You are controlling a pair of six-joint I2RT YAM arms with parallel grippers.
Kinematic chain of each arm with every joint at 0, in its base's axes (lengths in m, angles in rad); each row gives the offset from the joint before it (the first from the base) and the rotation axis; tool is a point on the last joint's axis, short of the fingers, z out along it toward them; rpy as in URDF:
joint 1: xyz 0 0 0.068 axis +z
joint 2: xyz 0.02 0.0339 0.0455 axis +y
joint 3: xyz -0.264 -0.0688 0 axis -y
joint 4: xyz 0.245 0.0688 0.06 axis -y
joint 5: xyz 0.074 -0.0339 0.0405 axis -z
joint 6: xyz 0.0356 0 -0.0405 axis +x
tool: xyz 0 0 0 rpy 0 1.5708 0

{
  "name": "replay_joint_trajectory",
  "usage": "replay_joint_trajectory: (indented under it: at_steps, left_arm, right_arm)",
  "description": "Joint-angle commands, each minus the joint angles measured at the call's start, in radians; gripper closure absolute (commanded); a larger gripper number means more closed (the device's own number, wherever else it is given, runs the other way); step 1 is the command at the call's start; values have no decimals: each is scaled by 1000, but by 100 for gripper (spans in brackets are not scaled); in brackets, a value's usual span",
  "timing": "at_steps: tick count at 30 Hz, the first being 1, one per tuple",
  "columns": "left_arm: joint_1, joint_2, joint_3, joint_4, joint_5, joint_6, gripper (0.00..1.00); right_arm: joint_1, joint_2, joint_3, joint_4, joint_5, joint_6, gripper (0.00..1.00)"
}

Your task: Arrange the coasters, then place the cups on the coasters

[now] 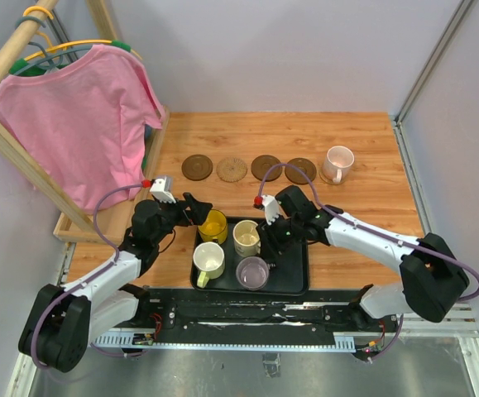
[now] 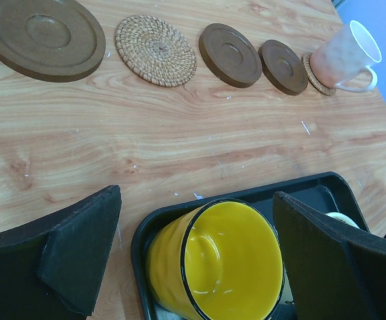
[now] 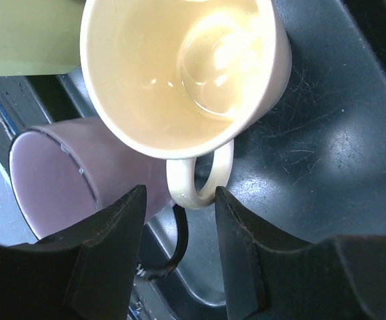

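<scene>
Coasters (image 1: 232, 169) rowed upper centre, pink cup (image 1: 337, 163) seated; four cups (image 1: 246, 237) remain. Left gripper (image 2: 196, 227) released; right gripper (image 3: 179, 200) hold unclear.

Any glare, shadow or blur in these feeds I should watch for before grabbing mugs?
Top external: even, sharp, only soft shadows on the wooden table. Left wrist: glossy yellow mug crisp with small inner highlights. Right wrist: bright glare inside the cream ceramic mug, sheen and scratches on the black plastic tray.
</scene>
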Motion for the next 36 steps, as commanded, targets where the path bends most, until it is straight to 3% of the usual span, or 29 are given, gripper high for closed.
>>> replay_joint_trajectory:
  at_steps: [1,23,31,35,36]
  left_arm:
    - [-7,-20,-7,7,-7,11,0]
    - [-6,7,-4,19,-11,11,0]
    - [-7,24,-6,33,-6,7,0]
    - [-6,21,-8,33,-6,6,0]
    - [-6,20,-8,33,-6,6,0]
  right_arm:
    - [31,19,40,-2,32,-13,52]
    - [51,121,78,47,157,-28,58]
    - [64,125,75,49,208,-25,77]
    - [75,121,74,38,234,-29,98]
    - [81,118,73,35,243,-32,99]
